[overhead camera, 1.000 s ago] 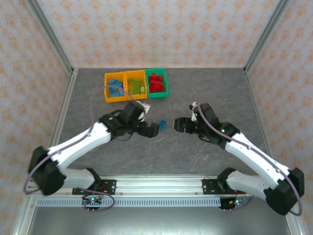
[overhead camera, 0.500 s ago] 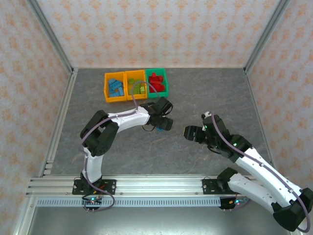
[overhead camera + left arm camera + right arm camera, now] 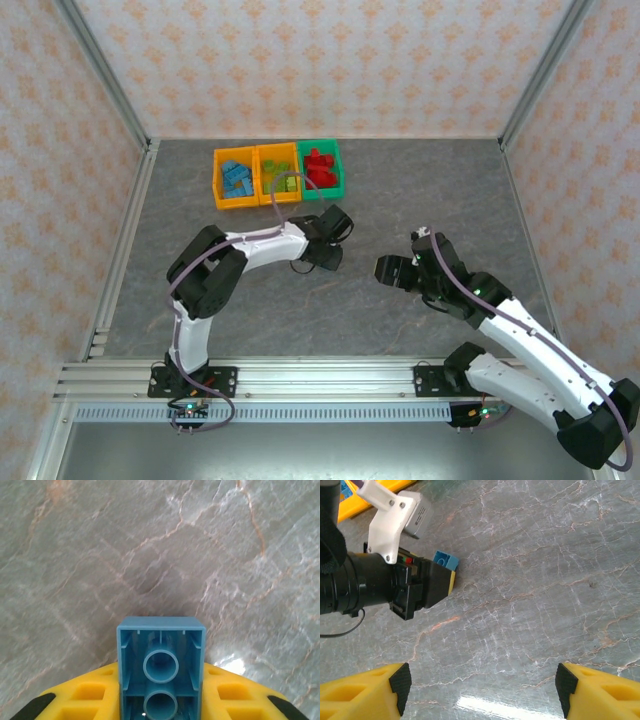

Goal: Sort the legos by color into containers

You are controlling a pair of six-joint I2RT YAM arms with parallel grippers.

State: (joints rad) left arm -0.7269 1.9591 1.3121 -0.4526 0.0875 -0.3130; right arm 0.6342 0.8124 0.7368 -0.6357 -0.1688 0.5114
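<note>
Left gripper is pinching a blue brick between its yellow fingers. It sits near the middle of the top view, just below the row of bins. In the left wrist view you're looking at the brick's hollow underside with its two round tubes. The bottom edge of the frame cuts off the lower part of the brick and most of both fingers. In the right wrist view the left gripper's black body blocks most of the brick, so just a blue corner pokes out in the upper left. It looks like the brick is right down at the desk, but I honestly can't tell if it's touching.

Right gripper is spread wide with nothing between its fingers, just bare desk. It's right of centre in the top view, near the left one but not touching it.

Bins are at the upper left of the desk, side by side:
- left orange bin has the blue legos
- middle orange bin has the green legos
- green bin has the red legos

The pieces are too small to count.
</note>
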